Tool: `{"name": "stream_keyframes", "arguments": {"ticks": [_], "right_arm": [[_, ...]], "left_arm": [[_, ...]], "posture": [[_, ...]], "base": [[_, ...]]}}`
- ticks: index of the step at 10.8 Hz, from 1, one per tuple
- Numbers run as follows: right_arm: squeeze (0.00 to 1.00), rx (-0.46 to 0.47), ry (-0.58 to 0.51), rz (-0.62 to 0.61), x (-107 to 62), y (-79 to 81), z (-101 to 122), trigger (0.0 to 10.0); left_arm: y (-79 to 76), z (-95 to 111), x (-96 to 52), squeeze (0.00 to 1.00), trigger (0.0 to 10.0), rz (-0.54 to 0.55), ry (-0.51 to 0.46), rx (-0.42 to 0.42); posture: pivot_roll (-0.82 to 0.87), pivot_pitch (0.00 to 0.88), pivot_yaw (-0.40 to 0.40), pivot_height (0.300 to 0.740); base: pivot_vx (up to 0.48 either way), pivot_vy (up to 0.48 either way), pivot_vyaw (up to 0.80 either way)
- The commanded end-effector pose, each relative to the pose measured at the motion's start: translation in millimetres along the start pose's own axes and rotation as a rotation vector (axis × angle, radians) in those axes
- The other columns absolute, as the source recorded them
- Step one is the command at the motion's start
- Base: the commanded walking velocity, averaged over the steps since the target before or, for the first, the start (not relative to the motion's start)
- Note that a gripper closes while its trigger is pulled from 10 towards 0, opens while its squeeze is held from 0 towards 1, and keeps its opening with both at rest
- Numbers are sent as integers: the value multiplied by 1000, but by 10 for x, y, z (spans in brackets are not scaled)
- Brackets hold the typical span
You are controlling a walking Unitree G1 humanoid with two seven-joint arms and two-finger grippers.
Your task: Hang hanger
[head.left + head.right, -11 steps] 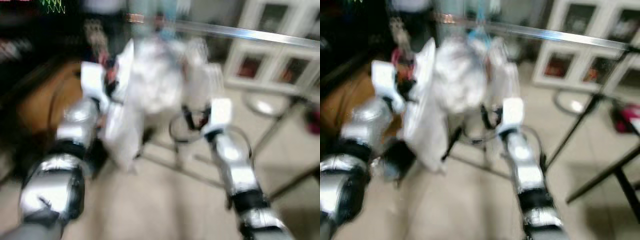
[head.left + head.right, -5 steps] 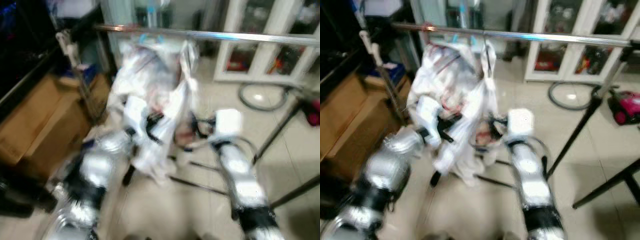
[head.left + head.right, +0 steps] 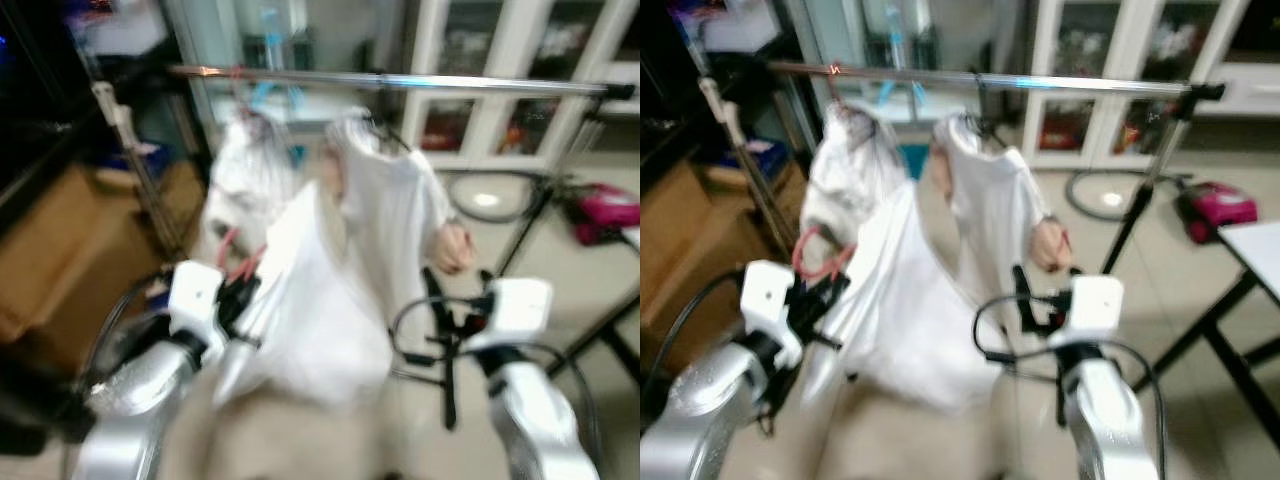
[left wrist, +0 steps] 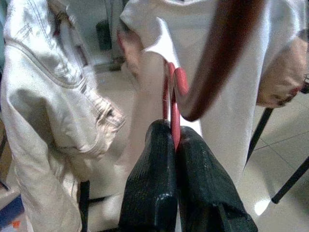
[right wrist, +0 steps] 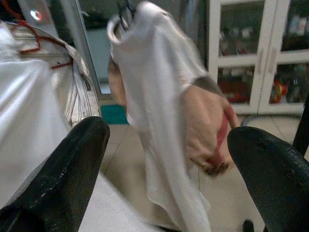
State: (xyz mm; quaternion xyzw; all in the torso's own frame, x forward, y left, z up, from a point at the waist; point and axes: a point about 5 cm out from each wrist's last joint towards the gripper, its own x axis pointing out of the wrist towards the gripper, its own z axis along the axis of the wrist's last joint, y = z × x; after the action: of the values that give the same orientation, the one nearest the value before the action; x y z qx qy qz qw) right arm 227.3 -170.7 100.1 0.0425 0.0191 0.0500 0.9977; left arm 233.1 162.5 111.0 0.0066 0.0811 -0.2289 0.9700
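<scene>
I'm looking at a metal rail (image 3: pixel 1040 82) running across the top of the frame, with two garments already hanging on it: a pale denim jacket (image 3: pixel 845 170) left of center and a white shirt (image 3: pixel 995 205) at center. My left gripper (image 4: pixel 174 145) is sitting lower left in the head view (image 3: pixel 825 290), its two black fingers (image 4: pixel 149 183) pinching tight on a thin red hanger (image 4: pixel 171 96). The red loop of that hanger (image 3: pixel 820 255) is showing just above the gripper, below the jacket and well under the rail, so it's not hooked on yet. A white cloth (image 3: pixel 900 320) is draping down from the hanger across the middle of the frame, between my two arms. My right gripper (image 5: pixel 164 159) is spread wide, holding nothing; in the head view it's sitting lower right of center (image 3: pixel 1035 300), pointing at the white shirt's sleeve. White cabinets (image 3: pixel 1090 60) with glass doors are standing behind the rail, upper right. A pink appliance (image 3: pixel 1215 210) is lying on the floor at the right edge. Frames are blurry, so fine detail is hard to tell.
</scene>
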Motion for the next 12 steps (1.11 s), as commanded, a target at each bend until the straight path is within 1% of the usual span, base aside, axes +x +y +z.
{"name": "stream_keyframes", "arguments": {"ticks": [1, 2, 3, 4, 5, 6, 8, 9, 10, 11, 12], "right_arm": [[0, 3, -12, 8, 30, 9, 50, 10000], [0, -12, -10, 4, 64, 47, 53, 10000], [0, -14, -1, 3, 78, 57, 47, 10000], [0, -25, 9, 3, 96, 56, 43, 10000], [0, -30, 6, 1, 116, 40, 64, 10000], [0, -39, -3, 10, 135, 52, 108, 10000], [0, -45, 2, 23, 148, 97, 92, 10000], [0, -45, 10, 45, 197, 130, 81, 10000], [0, -47, 19, 61, 259, 123, 86, 10000], [0, -58, 25, 75, 299, 97, 94, 10000], [0, -63, 30, 79, 320, 91, 87, 10000]], "left_arm": [[-81, 66, 6, 0, 10000, -54, -10, -12], [-90, 138, 99, 0, 10000, -87, -39, -18], [-148, 186, 156, 0, 10000, -91, -65, -44], [-178, 219, 171, 0, 10000, -58, -88, -70], [-211, 240, 193, 0, 10000, -52, -90, -68], [-230, 253, 249, 0, 10000, -72, -79, -50], [-175, 211, 296, 0, 10000, -79, -54, -33], [-137, 223, 336, 0, 10000, -66, -53, -44], [-60, 263, 407, 0, 10000, -9, -58, -47], [-19, 330, 485, 0, 10000, 21, -80, -48], [0, 358, 524, 0, 10000, 28, -90, -56]], "posture": [[6, 0, 81, 740], [-4, 0, 82, 740], [-15, 0, 83, 740], [-19, 0, 79, 740], [-23, 0, 74, 740], [-28, 0, 69, 740], [-21, 0, 58, 740], [0, 0, 38, 740], [8, 0, 25, 740], [15, 0, 16, 740], [18, 0, 12, 740]], "base": [[0, 0, 0], [0, 0, 0], [0, 0, 0], [0, 0, 0], [285, 386, 0], [289, 382, 0], [306, 373, 0], [304, 375, 0], [307, 371, 0], [307, 368, 0], [304, 371, 0]]}}
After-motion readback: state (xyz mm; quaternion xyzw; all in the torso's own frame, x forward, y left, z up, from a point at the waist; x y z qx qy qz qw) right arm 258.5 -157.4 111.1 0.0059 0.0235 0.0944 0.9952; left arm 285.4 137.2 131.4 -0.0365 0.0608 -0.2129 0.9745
